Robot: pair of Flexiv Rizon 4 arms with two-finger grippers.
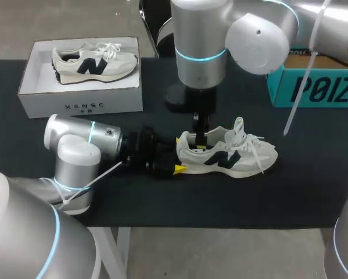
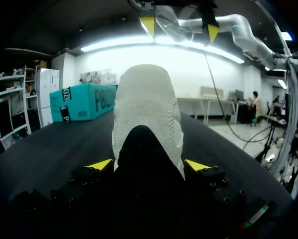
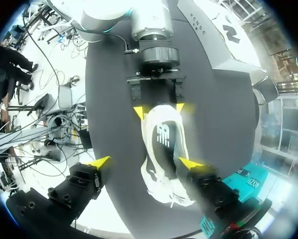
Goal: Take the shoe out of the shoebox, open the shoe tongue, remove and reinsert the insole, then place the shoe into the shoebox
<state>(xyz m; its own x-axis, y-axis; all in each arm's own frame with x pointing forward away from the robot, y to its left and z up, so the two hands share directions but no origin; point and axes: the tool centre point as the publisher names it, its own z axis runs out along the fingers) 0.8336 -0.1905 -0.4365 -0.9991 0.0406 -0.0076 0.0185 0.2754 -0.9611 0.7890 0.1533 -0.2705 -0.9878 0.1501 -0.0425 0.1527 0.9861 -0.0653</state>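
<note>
A white sneaker (image 1: 229,154) with dark side marks lies on the black table, toe to the right. My left gripper (image 2: 149,165) comes in low from the left. Its yellow tips press both sides of the sneaker's heel (image 2: 146,107), so it is shut on the shoe. From above, the insole (image 3: 162,134) with its printed mark shows inside the shoe's mouth. My right gripper (image 3: 145,163) hangs open over the shoe, its fingers pointing down and holding nothing. The white shoebox (image 1: 81,102) at the back left holds a second matching sneaker (image 1: 95,63).
A teal cardboard box (image 1: 313,87) stands at the back right of the table. The table's front edge (image 1: 220,225) runs close in front of the shoe. Bare black surface lies to the right of the sneaker.
</note>
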